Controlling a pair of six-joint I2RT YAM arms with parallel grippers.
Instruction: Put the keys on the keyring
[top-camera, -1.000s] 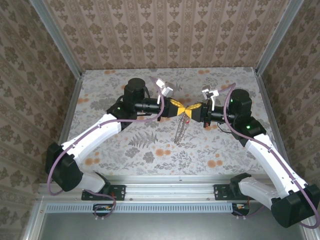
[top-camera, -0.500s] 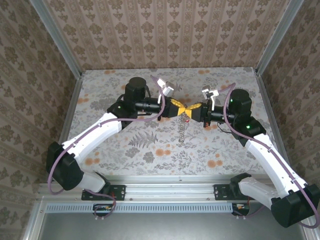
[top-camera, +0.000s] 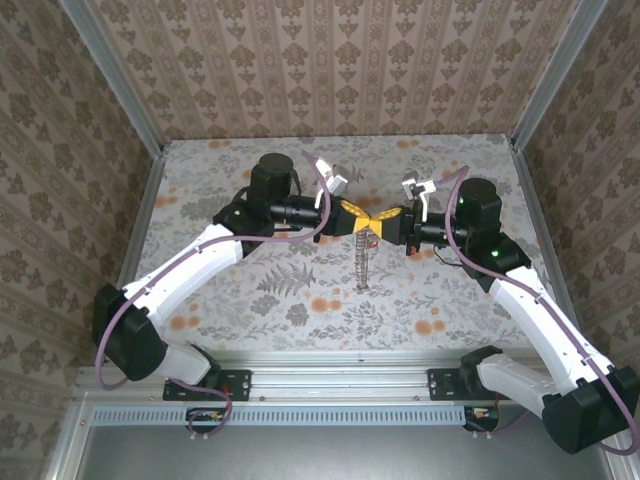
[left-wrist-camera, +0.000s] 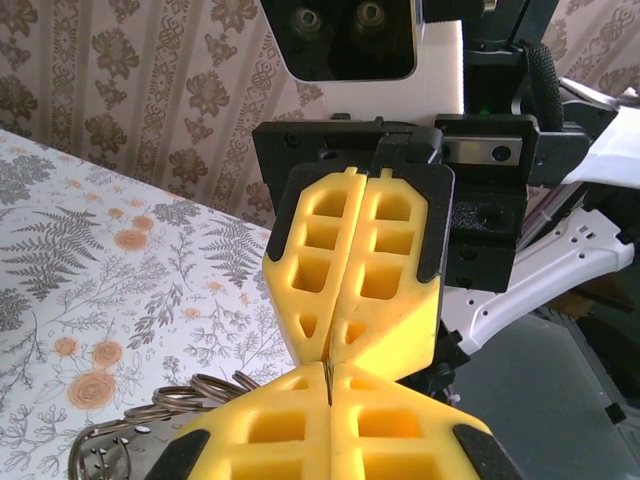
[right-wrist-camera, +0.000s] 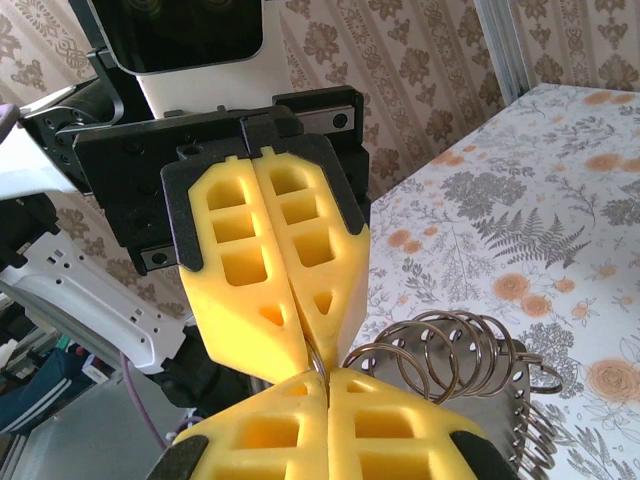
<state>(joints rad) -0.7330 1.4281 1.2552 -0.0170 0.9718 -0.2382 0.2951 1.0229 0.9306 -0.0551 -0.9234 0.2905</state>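
The thin silvery chain of the keyring, slanting a second ago, is now hanging straight above the floral table. Both arms are reaching inward, with the left gripper and right gripper meeting tip to tip. Their ribbed yellow fingers are pressing fully together. Coiled wire rings are emerging from that pinch, but it is unclear which pair is gripping them.

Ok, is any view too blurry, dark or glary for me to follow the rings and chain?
Top external: even light, no glare, though the chain is thin and tiny there. Left wrist: the rings sit slightly soft near the bottom edge, beside the left gripper. Right wrist: the same rings are crisp and well lit, no glare.
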